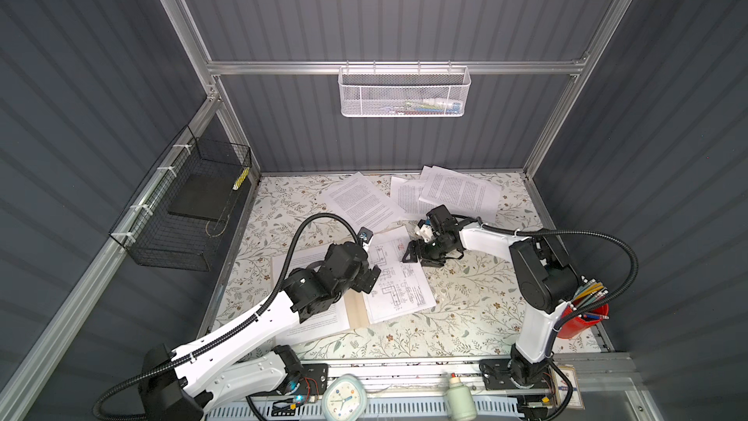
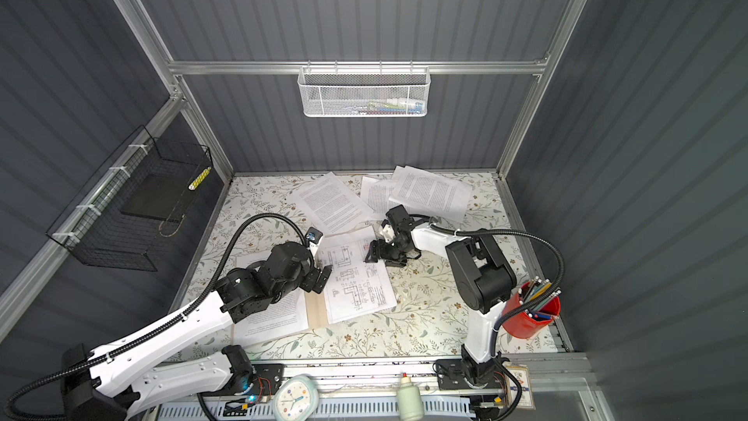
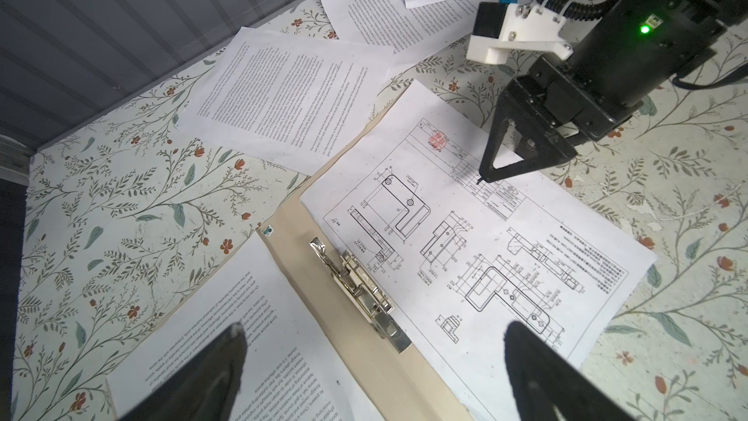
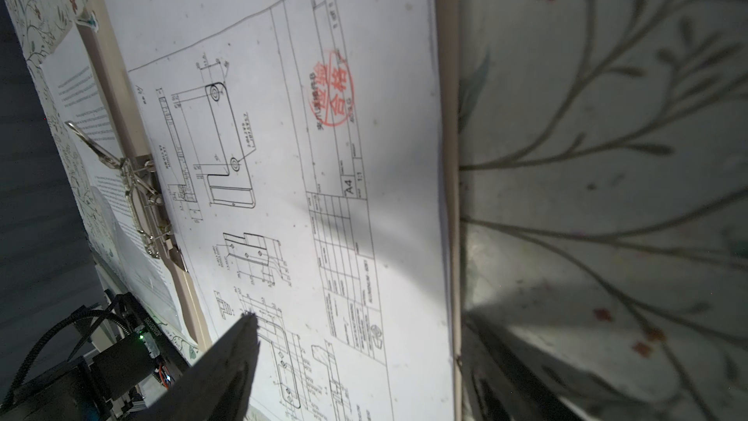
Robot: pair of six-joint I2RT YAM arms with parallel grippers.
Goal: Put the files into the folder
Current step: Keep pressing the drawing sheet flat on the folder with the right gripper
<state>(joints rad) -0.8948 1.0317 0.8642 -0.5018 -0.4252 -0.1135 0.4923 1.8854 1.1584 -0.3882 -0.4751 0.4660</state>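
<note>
The tan folder (image 1: pixel 356 309) (image 2: pixel 315 309) lies open on the table, its metal clip (image 3: pixel 352 281) along the spine. A white sheet of technical drawings (image 1: pixel 398 281) (image 3: pixel 465 245) (image 4: pixel 283 155) covers its right half. A text sheet (image 1: pixel 324 319) (image 3: pixel 243 338) lies on the left half, partly under my left arm. More files (image 1: pixel 360 202) (image 1: pixel 461 190) are spread at the back. My left gripper (image 1: pixel 372 273) (image 3: pixel 374 330) hangs open over the spine. My right gripper (image 1: pixel 417 255) (image 4: pixel 360 317) is open, low over the drawing sheet's far right edge. One finger is above the sheet and the other above the tablecloth.
A black wire basket (image 1: pixel 182 212) holding a black pad hangs on the left wall. On the back rail is a white mesh basket (image 1: pixel 404 93). A red cup of pencils (image 1: pixel 583 317) stands front right beside my right arm. A clock (image 1: pixel 344 396) and a bottle (image 1: pixel 459 396) sit at the front edge.
</note>
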